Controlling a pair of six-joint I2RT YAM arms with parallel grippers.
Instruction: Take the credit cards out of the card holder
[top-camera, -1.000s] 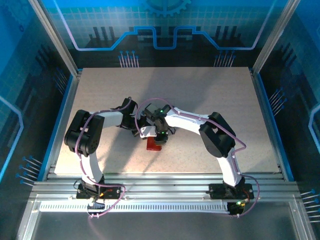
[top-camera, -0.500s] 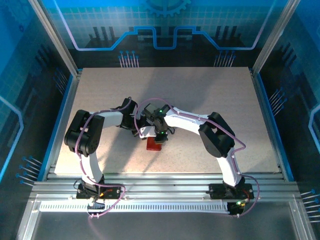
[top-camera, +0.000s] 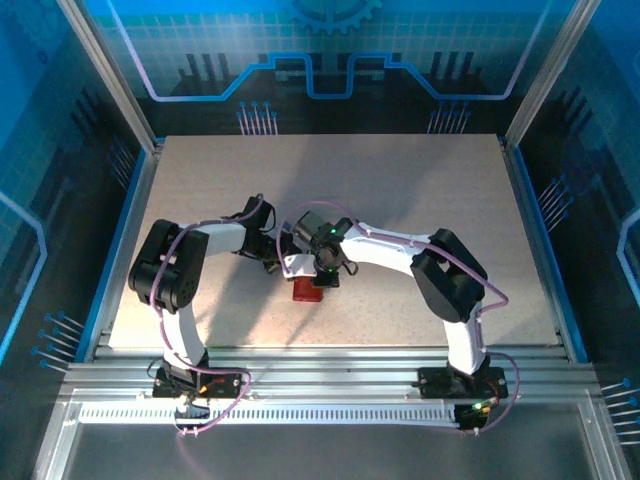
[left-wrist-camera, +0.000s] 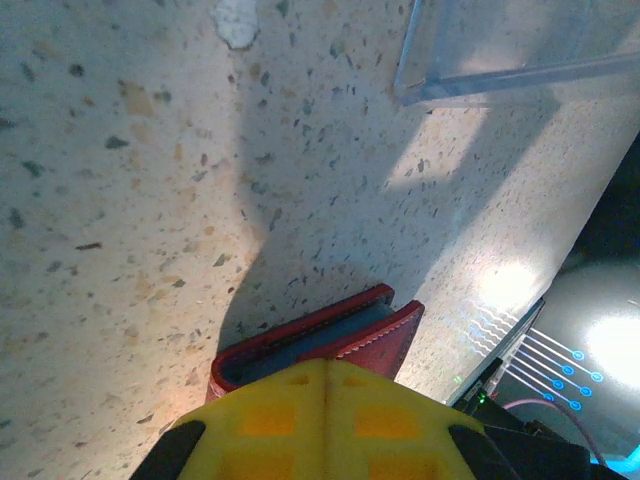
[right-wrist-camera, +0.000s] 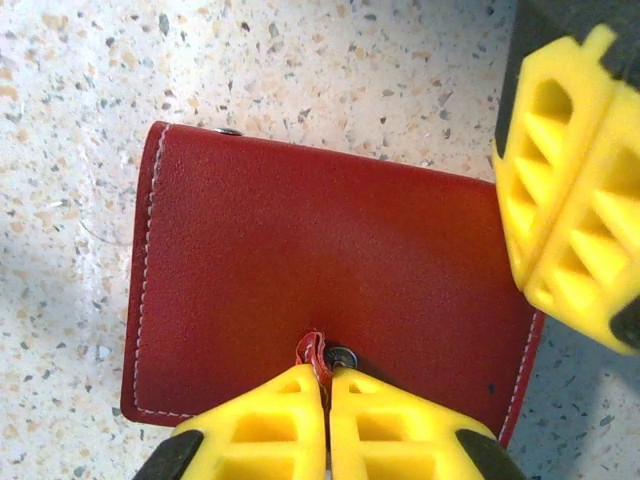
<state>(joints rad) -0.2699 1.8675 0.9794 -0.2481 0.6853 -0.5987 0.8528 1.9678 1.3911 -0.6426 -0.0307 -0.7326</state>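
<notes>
The red card holder (right-wrist-camera: 330, 270) lies closed and flat on the speckled table, also seen from above (top-camera: 306, 292). My right gripper (right-wrist-camera: 325, 376) is shut on its little red clasp tab (right-wrist-camera: 316, 350), which curls up beside the metal snap stud (right-wrist-camera: 342, 357). My left gripper (left-wrist-camera: 325, 366) is shut with nothing between its fingers, its tip resting at the card holder's side edge (left-wrist-camera: 330, 332); its yellow fingers (right-wrist-camera: 565, 170) appear at the holder's right side in the right wrist view. The credit cards are hidden inside the closed holder.
A clear plastic tray (left-wrist-camera: 500, 50) sits on the table beyond the holder. Both arms (top-camera: 390, 250) meet over the table's middle. Metal rails (top-camera: 320, 375) run along the near edge, and blue enclosure walls stand on the other three sides.
My right gripper has closed onto the clasp tab. The right arm's elbow has swung a little to the right. The left arm has not moved.
</notes>
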